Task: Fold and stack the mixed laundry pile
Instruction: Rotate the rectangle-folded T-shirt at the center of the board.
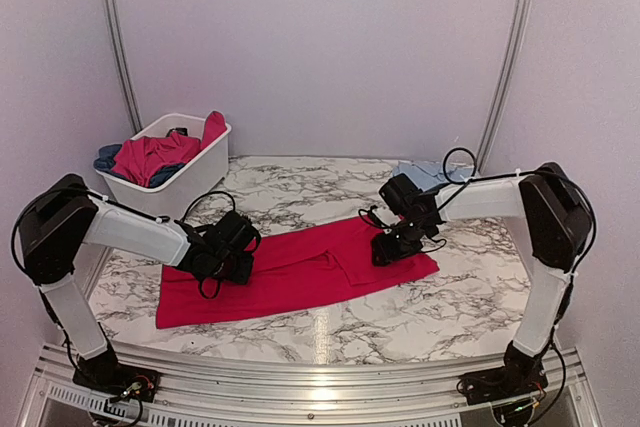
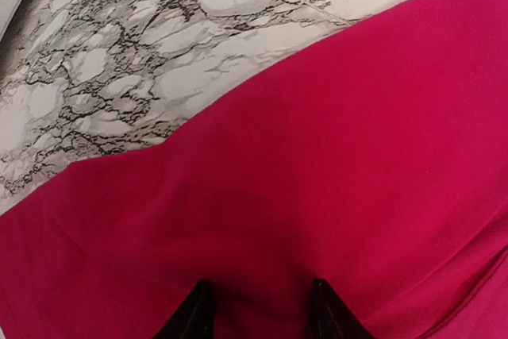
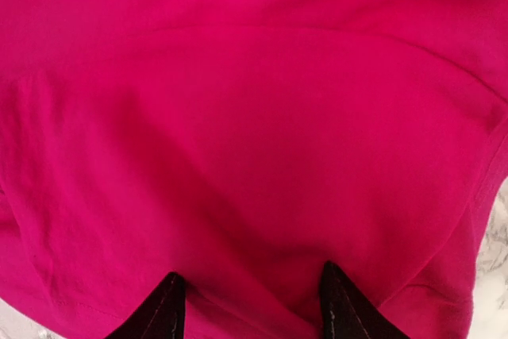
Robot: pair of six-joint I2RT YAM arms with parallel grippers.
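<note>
Directly under left tool (image 2: 258,313), red garment (image 2: 317,180)

The red garment (image 1: 300,272) is soft, matt cloth, a fine smooth weave with shallow creases. The table (image 1: 480,297) has a marble-patterned top, white with dark veins, smooth and glossy enough to throw back light near its front edge. The basket (image 1: 205,179) is smooth white plastic with a slight sheen; it holds matt red cloth (image 1: 150,155) and dark blue cloth (image 1: 108,159). A light blue cloth (image 1: 425,175) at the back looks matt too. The front rail (image 1: 320,372) and the upright posts (image 1: 115,37) are silvery brushed metal. The left gripper (image 2: 255,307) and right gripper (image 3: 248,299) have matt black plastic fingers
</note>
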